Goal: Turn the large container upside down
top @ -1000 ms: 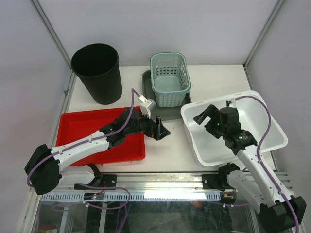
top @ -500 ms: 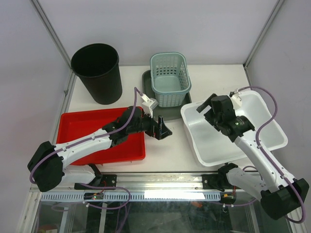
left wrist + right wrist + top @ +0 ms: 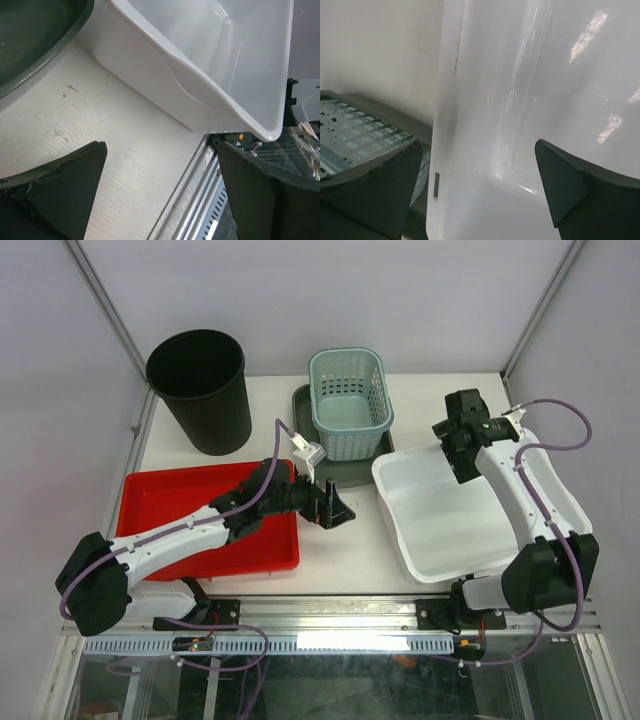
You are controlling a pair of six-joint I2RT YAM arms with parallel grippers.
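Observation:
The large container is a white plastic tub (image 3: 470, 515) standing upright on the right of the table. It also shows in the left wrist view (image 3: 200, 60) and the right wrist view (image 3: 520, 100). My right gripper (image 3: 452, 452) is open and empty above the middle of the tub's far edge, with the rim between its spread fingers (image 3: 477, 185). My left gripper (image 3: 335, 508) is open and empty, well above the bare table to the left of the tub (image 3: 162, 185), not touching it.
A black bin (image 3: 200, 390) stands at the back left. A teal basket (image 3: 350, 400) sits on a dark green tray (image 3: 305, 405) just left of the tub. A red tray (image 3: 190, 510) lies under my left arm. The metal rail (image 3: 330, 615) runs along the near edge.
My right arm has swung from over the tub's far left part to the middle of its far edge. My left gripper has hardly moved.

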